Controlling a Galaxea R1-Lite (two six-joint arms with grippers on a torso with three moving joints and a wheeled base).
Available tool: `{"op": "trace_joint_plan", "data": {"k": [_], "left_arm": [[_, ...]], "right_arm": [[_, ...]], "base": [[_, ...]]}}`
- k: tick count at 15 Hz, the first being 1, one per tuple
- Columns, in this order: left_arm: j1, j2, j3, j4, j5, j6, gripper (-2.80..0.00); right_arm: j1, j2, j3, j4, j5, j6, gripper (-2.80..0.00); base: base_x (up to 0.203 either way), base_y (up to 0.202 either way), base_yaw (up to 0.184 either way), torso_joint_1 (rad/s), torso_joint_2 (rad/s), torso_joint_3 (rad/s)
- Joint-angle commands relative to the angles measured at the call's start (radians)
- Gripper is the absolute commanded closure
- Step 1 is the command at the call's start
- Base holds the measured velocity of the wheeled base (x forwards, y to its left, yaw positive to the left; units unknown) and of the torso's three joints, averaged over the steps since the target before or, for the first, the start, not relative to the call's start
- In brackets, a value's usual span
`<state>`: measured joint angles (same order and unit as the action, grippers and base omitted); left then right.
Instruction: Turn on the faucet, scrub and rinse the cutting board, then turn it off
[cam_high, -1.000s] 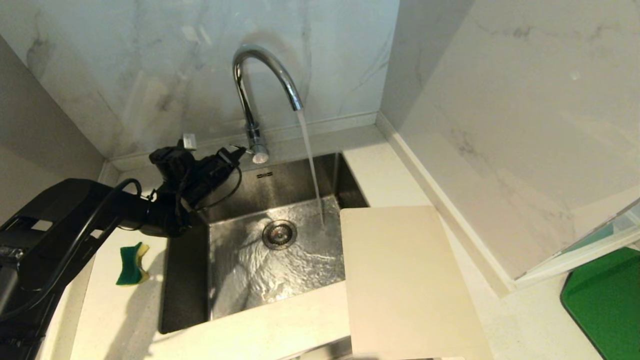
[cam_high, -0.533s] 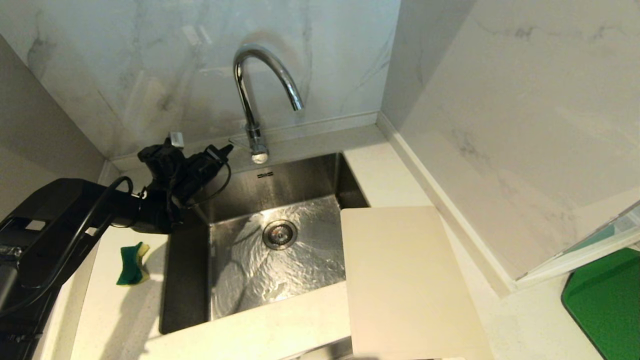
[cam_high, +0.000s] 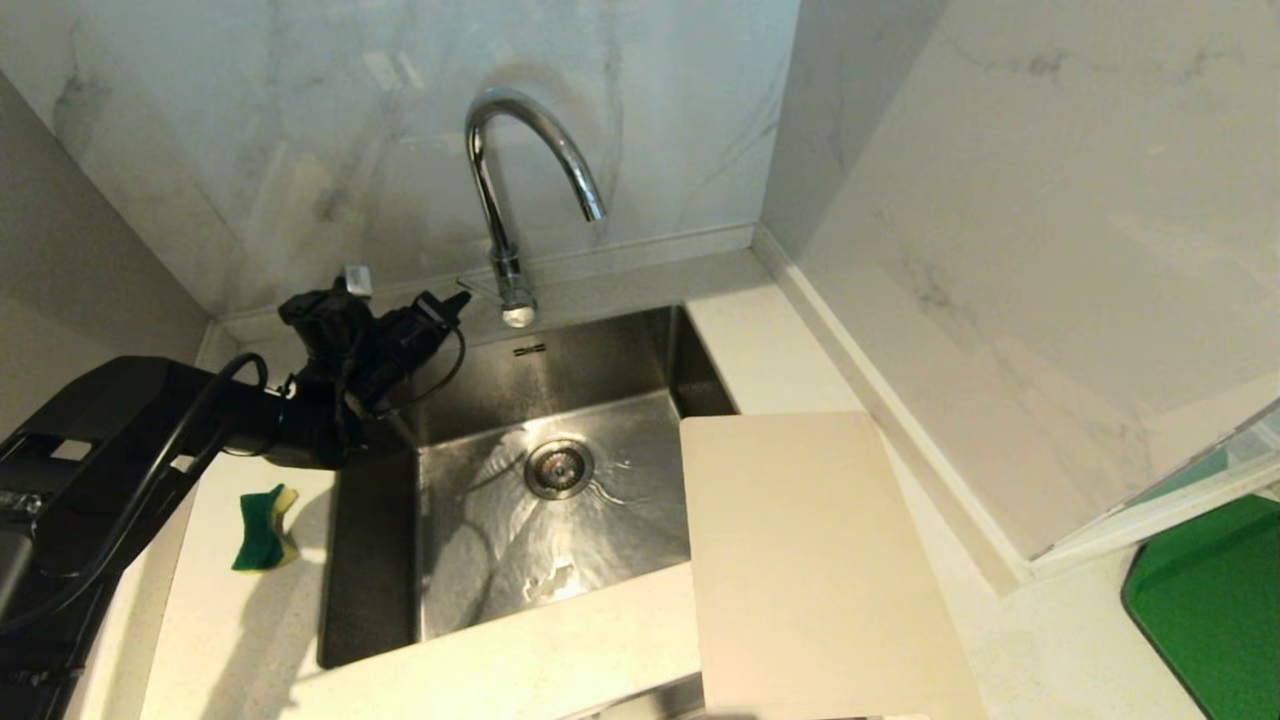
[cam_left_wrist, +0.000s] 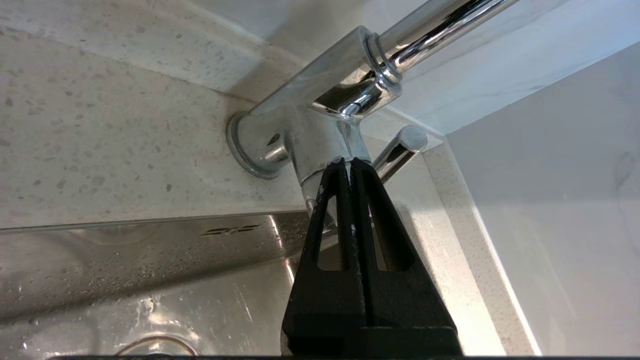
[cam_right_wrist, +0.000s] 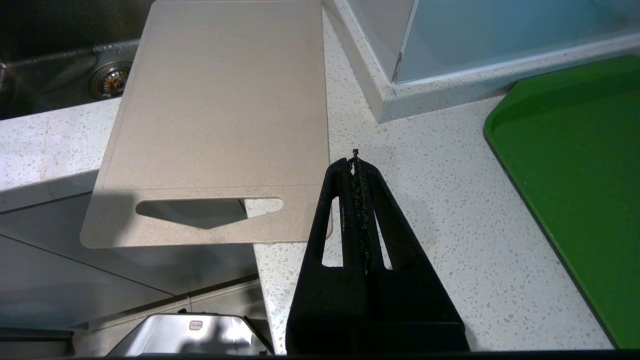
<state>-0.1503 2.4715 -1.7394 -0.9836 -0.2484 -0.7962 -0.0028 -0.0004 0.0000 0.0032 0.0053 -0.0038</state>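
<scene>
No water is coming from the faucet (cam_high: 520, 180) right now, its chrome arch standing dry over the sink (cam_high: 370, 560), where the wet steel floor glistens around the drain (cam_high: 558, 467). The left gripper (cam_high: 455, 300) sits just to the left of the faucet's base, its two black fingers (cam_left_wrist: 350, 200) pressed flat together with nothing between them; in the left wrist view the tips lie right against the chrome body, just beside the small side lever (cam_left_wrist: 400, 147), though I can't say for sure whether they touch it. The cutting board (cam_high: 810, 570) lies flat on the counter to the right of the sink, its left edge hanging over the basin and its near end, with the handle slot (cam_right_wrist: 207, 210), sticking out past the counter's front edge. The right gripper (cam_right_wrist: 356, 160) hangs over the speckled counter (cam_right_wrist: 440, 210) just beside that slotted end, its fingers closed on each other and holding nothing. A green and yellow sponge (cam_high: 264, 528) stands on the counter left of the sink, well apart from the board. Off to the far right lies a green mat (cam_high: 1215, 600), near a pale blue-tinted glass panel (cam_right_wrist: 500, 30).
</scene>
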Motion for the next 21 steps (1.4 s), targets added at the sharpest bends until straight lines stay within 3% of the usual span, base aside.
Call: {"op": "trace_joint_plan", "data": {"k": [1, 4, 7, 10, 15, 17, 21], "left_arm": [[-0.002, -0.026, 0.012, -0.006, -0.002, -0.007, 0.00], [-0.002, -0.109, 0.064, 0.020, -0.018, -0.021, 0.00], [0.001, -0.199, 0.092, 0.149, -0.019, 0.002, 0.00], [0.039, -0.318, 0.107, 0.334, -0.017, 0.131, 0.00], [0.054, -0.458, 0.225, 0.376, 0.000, 0.313, 0.00], [0.057, -0.506, 0.222, 0.443, 0.002, 0.353, 0.00], [0.122, -0.621, 0.219, 0.587, 0.009, 0.506, 0.00]], "right_arm": [[0.000, -0.001, 0.000, 0.000, 0.001, -0.001, 0.00], [0.000, 0.000, 0.000, 0.000, 0.001, -0.001, 0.00], [0.000, 0.000, 0.000, 0.000, 0.001, -0.001, 0.00], [0.000, 0.000, 0.000, 0.000, 0.001, -0.001, 0.00], [0.000, 0.000, 0.000, 0.000, 0.001, -0.001, 0.00], [0.000, 0.000, 0.000, 0.000, 0.001, -0.001, 0.00], [0.000, 0.000, 0.000, 0.000, 0.001, -0.001, 0.00]], "base": [[0.000, 0.000, 0.000, 0.000, 0.00, 0.000], [0.000, 0.000, 0.000, 0.000, 0.00, 0.000], [0.000, 0.000, 0.000, 0.000, 0.00, 0.000], [0.000, 0.000, 0.000, 0.000, 0.00, 0.000], [0.000, 0.000, 0.000, 0.000, 0.00, 0.000], [0.000, 0.000, 0.000, 0.000, 0.00, 0.000], [0.000, 0.000, 0.000, 0.000, 0.00, 0.000]]}}
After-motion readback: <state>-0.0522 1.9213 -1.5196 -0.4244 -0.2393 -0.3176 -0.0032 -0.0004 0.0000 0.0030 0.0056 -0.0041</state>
